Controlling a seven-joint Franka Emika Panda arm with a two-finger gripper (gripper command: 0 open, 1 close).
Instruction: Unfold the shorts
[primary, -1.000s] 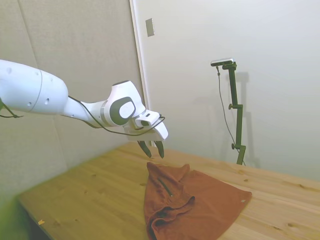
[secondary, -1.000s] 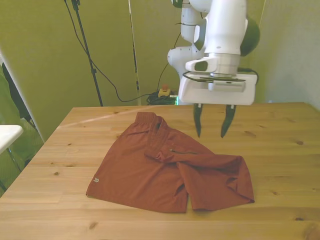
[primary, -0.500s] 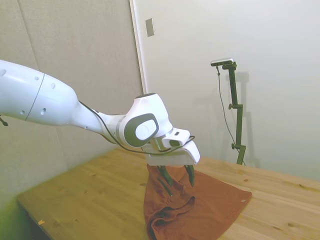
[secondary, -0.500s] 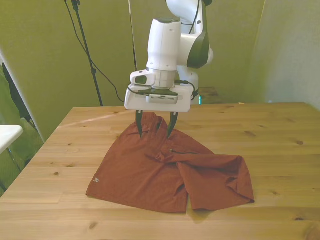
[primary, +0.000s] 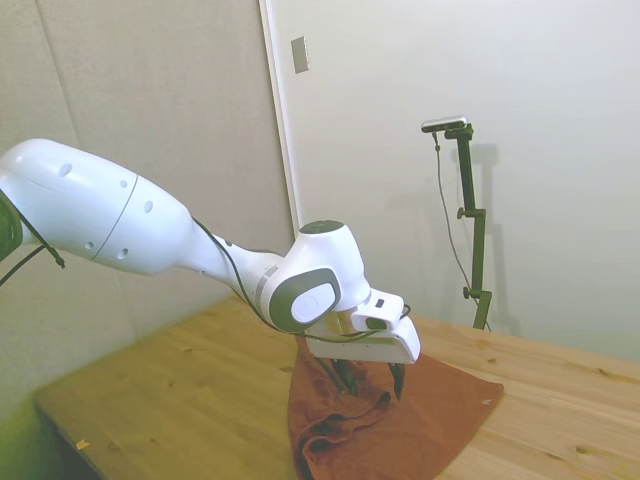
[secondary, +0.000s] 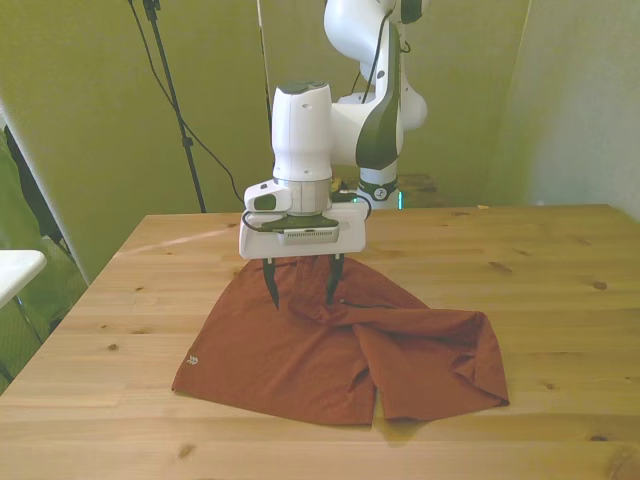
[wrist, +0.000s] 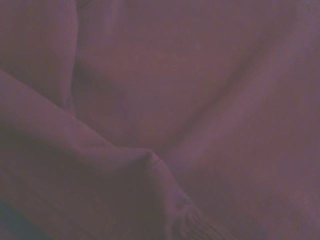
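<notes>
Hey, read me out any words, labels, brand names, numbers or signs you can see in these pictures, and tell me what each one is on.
No text can be read anywhere.
Pale mark at one hem of the shorts: too small to read.
Gripper and arm: no legible label or brand.
Small grey plate on the wall: blank as far as can be seen.
Wrist view: only blurred fabric, no print.

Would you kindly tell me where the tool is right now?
In the front view, the tool is open, left of the table's centre, fingertips down at the shorts' far folded part.
</notes>
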